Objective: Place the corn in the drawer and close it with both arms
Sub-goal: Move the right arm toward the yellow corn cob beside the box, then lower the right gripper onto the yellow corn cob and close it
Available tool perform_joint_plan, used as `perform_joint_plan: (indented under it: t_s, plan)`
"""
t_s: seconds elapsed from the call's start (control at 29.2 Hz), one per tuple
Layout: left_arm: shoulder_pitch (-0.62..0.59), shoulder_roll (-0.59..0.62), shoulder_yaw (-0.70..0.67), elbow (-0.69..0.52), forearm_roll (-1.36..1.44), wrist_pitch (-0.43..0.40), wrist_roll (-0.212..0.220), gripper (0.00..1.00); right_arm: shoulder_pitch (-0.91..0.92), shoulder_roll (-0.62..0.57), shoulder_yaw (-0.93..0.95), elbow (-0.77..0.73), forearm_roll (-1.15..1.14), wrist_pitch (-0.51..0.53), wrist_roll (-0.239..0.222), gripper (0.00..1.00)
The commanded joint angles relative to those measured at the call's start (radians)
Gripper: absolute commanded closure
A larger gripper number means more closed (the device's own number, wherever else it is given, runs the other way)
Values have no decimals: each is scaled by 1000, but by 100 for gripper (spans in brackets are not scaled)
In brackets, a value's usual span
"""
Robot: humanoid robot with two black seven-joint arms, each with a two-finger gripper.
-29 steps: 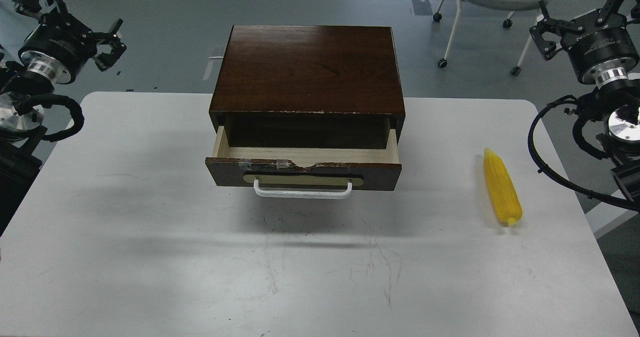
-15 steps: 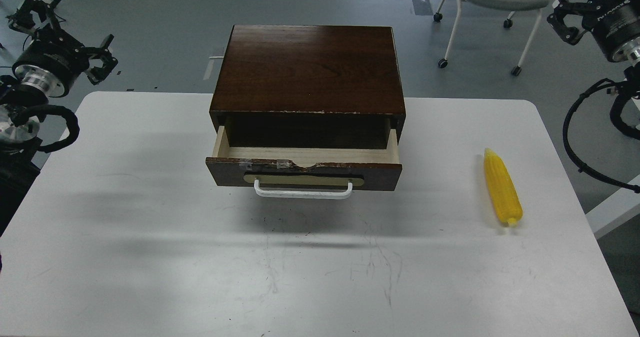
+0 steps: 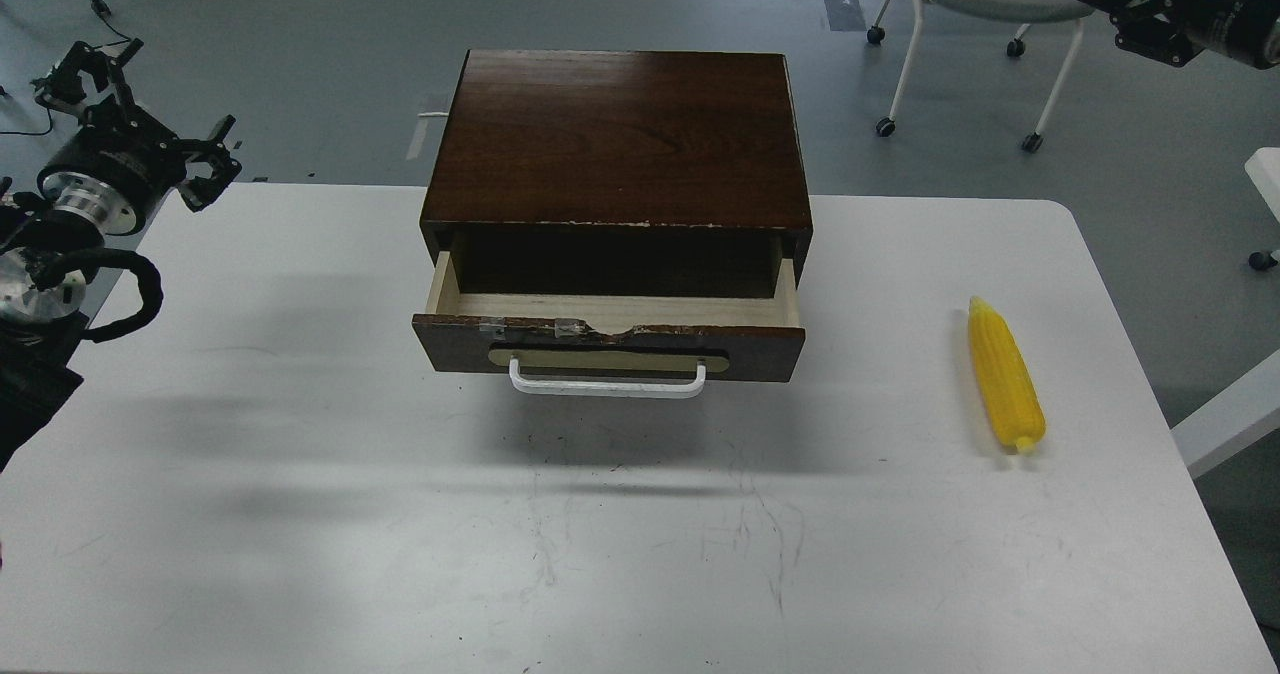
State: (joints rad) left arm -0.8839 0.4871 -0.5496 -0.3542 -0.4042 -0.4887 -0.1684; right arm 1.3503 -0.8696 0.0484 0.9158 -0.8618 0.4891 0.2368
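While on table: corn [image 3: 1005, 375] well below right gripper [image 3: 1135, 16].

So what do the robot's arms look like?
Both arms are black. The left arm has shiny silver metal rings at its joints, a thick black cable looping beside it and a spiky black left gripper. The right gripper is black too, mostly cut off.

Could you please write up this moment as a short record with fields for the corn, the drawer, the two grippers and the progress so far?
corn: lying flat on the white table, right of the cabinet, untouched
drawer: pulled partly open, nothing seen inside
left gripper: raised at the table's far left corner, open, holding nothing
right gripper: high at top right, fingers unclear
progress: corn not yet picked up
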Motion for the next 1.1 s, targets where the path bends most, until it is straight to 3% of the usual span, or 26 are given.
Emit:
perform_joint_plan:
  t_s: [0.0, 0.38, 0.79, 0.89, 1.06]
  plan:
    - [3, -8, -16, -94, -7, 0, 6, 2, -22, -48, -8, 87, -106, 0, -2, 4]
    - [100, 5, -9, -146, 1, 0, 9, 2, -120, -77, -131, 161, -112, -44, -125, 0]
    - [145, 21, -12, -103, -1, 0, 1, 1, -296, -43, -140, 161, -204, -159, -152, 4]
    - [145, 19, -15, -103, -1, 0, 1, 2, -355, -16, -143, 150, -204, -194, -183, 9]
    - [143, 21, -15, -103, -1, 0, 1, 2, -376, -2, -145, 149, -204, -199, -186, 16]
